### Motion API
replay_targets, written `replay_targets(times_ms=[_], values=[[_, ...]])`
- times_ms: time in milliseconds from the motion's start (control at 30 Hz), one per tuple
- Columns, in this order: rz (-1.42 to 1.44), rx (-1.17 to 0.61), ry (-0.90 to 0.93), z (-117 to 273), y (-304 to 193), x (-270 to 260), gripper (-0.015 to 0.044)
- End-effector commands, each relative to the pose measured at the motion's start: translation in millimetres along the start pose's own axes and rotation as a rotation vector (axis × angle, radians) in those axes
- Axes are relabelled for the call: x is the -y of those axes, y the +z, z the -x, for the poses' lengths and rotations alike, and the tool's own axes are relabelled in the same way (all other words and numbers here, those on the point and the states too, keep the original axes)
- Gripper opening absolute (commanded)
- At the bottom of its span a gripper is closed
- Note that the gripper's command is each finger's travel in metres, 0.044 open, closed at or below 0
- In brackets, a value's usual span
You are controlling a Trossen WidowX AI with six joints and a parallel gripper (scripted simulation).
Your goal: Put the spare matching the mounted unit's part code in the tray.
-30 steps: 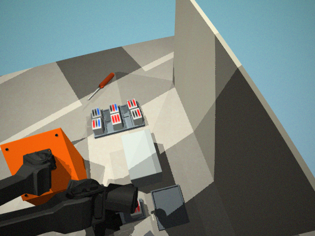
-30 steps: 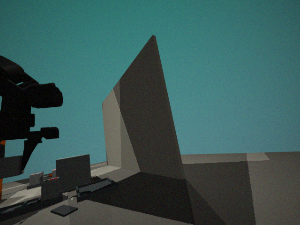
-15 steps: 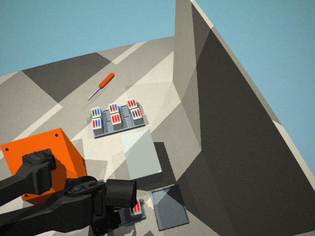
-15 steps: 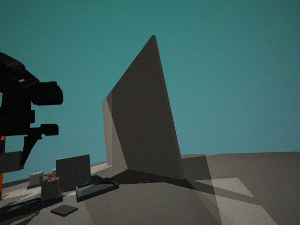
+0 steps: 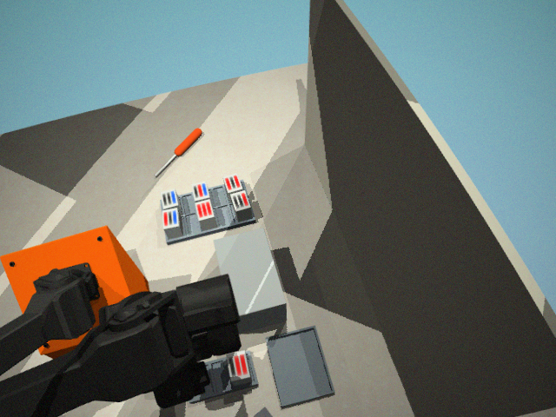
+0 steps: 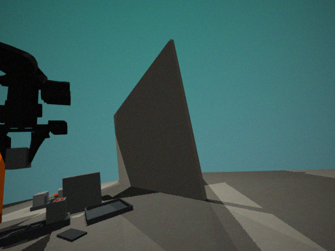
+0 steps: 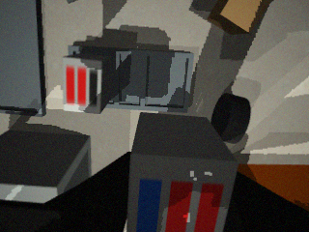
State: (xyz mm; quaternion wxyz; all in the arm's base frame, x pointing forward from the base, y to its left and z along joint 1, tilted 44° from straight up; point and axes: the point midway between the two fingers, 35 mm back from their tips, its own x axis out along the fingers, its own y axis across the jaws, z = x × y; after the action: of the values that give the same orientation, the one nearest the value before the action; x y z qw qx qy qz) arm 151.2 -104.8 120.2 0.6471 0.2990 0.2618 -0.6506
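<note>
And here is the black parallel-jaw gripper (image 5: 197, 360) (image 6: 17, 159) (image 7: 170, 163), clamped on a grey block with blue, red and red stripes (image 6: 17, 158) (image 7: 181, 188), holding it up in the air, apart from the tray! (The stripes read in the wrist view, blue at its left.) Down at the near edge lies a small flat dark square tile (image 5: 263, 412) (image 6: 71, 234). Just beyond, a short grey slotted rack (image 5: 224, 393) (image 6: 58, 227) (image 7: 188, 79) carries one upright block with two red stripes and a black one (image 5: 239, 370) (image 6: 56, 211) (image 7: 83, 84), and to its right lies the shallow grey rectangular tray (image 5: 296, 372) (image 6: 108, 210) (image 7: 19, 58). Over on the left, a bright orange box (image 5: 58, 247) (image 6: 2, 189) (image 7: 280, 188) sits partly behind the arm; farther right stands a plain pale-grey box (image 5: 251, 274) (image 6: 82, 191) (image 7: 39, 150). On to the far side: a wide grey rack (image 5: 197, 236) (image 6: 37, 208), with six stripe-topped blocks in two rows! Beyond that, an orange-handled screwdriver (image 5: 188, 142) (image 6: 56, 195) lies slantwise, while a tall grey-brown panel (image 5: 404, 224) (image 6: 162, 121) towers on the right. Which one is the mounted unit, I cannot tell.
</note>
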Motion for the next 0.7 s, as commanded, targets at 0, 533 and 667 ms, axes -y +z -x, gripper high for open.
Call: replay_targets(times_ms=[0,533,667], values=[[-0.004,0.012,0.005,15,1,-2,0.0000],[-0.020,-0.010,0.026,29,6,-44,0.0000],[-0.023,-0.013,0.030,32,9,-63,0.0000]])
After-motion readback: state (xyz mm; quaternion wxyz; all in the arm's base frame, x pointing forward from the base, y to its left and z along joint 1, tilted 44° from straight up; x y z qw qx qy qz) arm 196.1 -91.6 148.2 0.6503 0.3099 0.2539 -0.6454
